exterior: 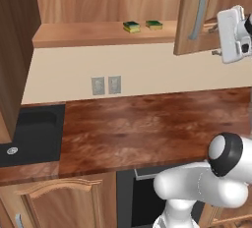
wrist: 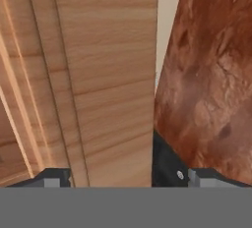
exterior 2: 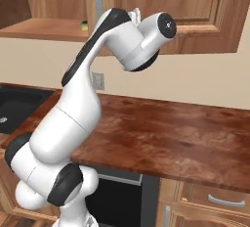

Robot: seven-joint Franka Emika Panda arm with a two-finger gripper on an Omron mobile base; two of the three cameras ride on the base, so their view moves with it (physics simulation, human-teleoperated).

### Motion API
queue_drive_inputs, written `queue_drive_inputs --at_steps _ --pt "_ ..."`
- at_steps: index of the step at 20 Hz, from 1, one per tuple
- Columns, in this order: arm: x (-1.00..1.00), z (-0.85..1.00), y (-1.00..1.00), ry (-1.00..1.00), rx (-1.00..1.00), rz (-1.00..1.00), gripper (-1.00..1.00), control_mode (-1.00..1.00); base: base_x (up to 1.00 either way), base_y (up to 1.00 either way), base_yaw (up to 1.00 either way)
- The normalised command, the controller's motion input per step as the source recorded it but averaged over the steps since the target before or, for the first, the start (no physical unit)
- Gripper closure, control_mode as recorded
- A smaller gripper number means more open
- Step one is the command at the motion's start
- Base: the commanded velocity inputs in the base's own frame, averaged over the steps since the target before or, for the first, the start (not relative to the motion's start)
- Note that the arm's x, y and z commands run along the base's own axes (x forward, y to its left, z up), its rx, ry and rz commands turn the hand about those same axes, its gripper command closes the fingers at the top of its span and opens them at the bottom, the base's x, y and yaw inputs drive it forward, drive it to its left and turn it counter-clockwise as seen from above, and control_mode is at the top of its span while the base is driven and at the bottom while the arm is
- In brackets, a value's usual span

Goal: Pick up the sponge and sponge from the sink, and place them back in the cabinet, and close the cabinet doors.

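Sponges: two, one sponge (exterior: 131, 26) and another sponge (exterior: 154, 24), sat side by side on the cabinet (exterior: 98, 33) shelf, well left of the jaws, apparently stowed already. From the right base, the arm hid the hand. Hand view: jaws (wrist: 129, 175) spread wide, astride the cabinet door (wrist: 106, 74) edge, probably to swing it shut.
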Motion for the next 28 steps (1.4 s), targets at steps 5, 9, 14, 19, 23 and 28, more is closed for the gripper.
queue_drive_inputs --at_steps 5,9,14,19,23,28 --pt "0.57 -0.16 0.37 0.0 0.0 -0.19 -1.0 -1.0 0.0 0.0 0.0" --pt "0.59 -0.15 0.32 0.0 0.0 -0.17 -1.0 -1.0 0.0 0.0 0.0" --pt "0.59 -0.18 0.25 0.0 0.02 -0.16 -1.0 -1.0 0.0 0.0 0.0" --pt "0.55 -0.21 0.16 0.01 0.0 -0.19 -1.0 -1.0 0.0 0.0 0.0" --pt "0.53 -0.26 0.13 0.01 0.0 -0.23 -1.0 -1.0 0.0 0.0 0.0" --pt "0.52 -0.25 0.05 0.03 0.0 -0.23 -1.0 -1.0 0.0 0.0 0.0"
